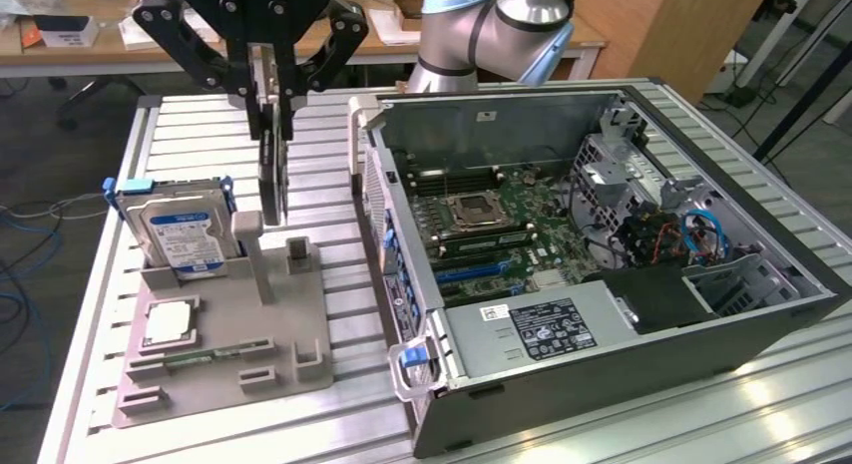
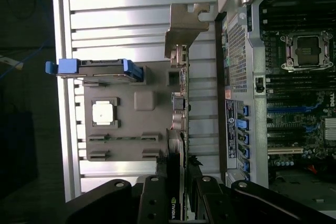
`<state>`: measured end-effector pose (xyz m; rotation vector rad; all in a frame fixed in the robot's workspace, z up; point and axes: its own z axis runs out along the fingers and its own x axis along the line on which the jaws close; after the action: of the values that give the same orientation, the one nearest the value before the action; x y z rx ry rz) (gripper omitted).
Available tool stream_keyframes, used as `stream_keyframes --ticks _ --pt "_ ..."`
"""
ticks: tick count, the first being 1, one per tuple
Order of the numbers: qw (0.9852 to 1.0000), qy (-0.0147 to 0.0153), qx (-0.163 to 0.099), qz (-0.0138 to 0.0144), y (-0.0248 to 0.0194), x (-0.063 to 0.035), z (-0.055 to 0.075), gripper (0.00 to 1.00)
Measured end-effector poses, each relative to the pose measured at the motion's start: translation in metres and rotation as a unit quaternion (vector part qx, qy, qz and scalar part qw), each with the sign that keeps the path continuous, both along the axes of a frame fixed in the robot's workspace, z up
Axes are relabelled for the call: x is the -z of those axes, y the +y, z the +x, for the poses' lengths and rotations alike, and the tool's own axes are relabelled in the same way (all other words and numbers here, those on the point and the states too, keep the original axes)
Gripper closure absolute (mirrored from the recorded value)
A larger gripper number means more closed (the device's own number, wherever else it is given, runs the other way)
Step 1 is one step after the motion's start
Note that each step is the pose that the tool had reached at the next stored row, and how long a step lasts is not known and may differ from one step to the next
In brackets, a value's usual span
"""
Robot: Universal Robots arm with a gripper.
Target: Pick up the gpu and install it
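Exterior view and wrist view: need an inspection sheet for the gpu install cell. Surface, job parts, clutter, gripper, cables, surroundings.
Surface: ribbed aluminium table carrying a grey plastic parts fixture and an open black computer case.
Job's things: thin flat gpu card with silver end bracket, upright over the fixture; cannot tell if it is clear of its slot.
Clutter: blue-labelled silver hard drive standing in the fixture; small square silver CPU chip lying flat in it.
Grippers: black gripper shut on the gpu's upper part.
Cables: blue cables inside the case; blue floor cable at the exterior view's left.
Surroundings: wooden cabinet behind.
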<state>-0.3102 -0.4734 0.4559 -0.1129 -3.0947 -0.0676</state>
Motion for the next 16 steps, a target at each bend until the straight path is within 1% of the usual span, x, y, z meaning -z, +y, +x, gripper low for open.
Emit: stream_keyframes --ticks 5,8,13,16 --pt "1.0 0.0 0.0 0.0 0.0 0.0 0.0 0.74" --pt "1.0 0.0 0.0 0.0 0.0002 0.0 0.003 0.74" --pt "1.0 0.0001 0.0 0.0 0.0012 0.0 0.011 0.74" --pt "1.0 0.0 0.0 0.0 0.003 0.0 0.021 0.74"
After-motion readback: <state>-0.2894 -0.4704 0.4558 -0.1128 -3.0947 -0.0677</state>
